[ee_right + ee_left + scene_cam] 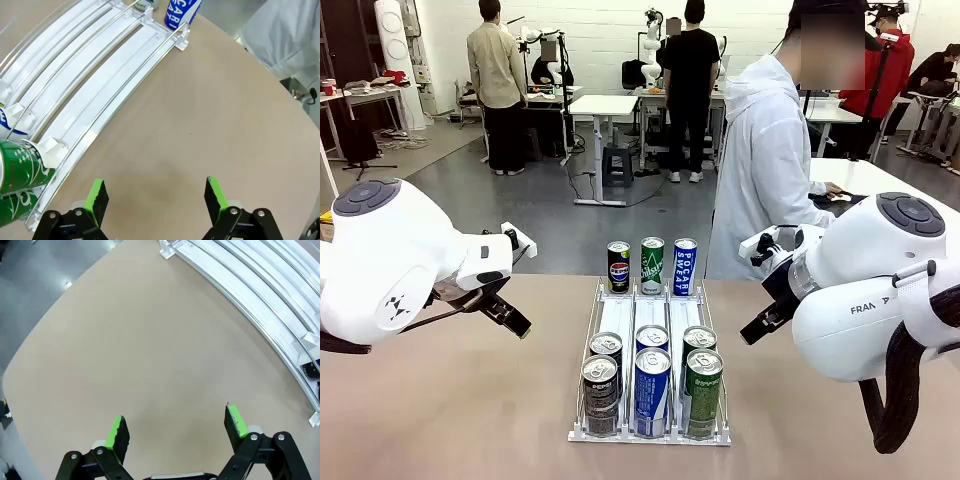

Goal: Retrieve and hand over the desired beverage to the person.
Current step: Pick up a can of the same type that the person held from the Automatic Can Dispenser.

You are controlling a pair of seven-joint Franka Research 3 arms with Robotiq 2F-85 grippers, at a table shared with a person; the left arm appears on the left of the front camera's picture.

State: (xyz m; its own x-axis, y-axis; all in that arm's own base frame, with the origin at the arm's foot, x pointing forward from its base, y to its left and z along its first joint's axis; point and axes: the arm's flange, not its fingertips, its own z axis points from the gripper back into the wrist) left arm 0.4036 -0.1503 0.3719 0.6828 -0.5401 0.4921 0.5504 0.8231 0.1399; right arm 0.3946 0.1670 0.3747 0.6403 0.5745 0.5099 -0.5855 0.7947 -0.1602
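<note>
Both arms are hovering over the bare surface [450,400], the left arm [390,265] left of the rack [616,320], the right arm [865,300] right of it. Both sets of jaws are standing wide open, empty. The cans [652,385] are sitting at the rack's near and far ends. The person [760,170] is standing beyond, turned sideways, singling out no can that I can tell. Advised: confirm the choice, then descend with jaws straddling that can squarely, clear of neighbours.
</note>
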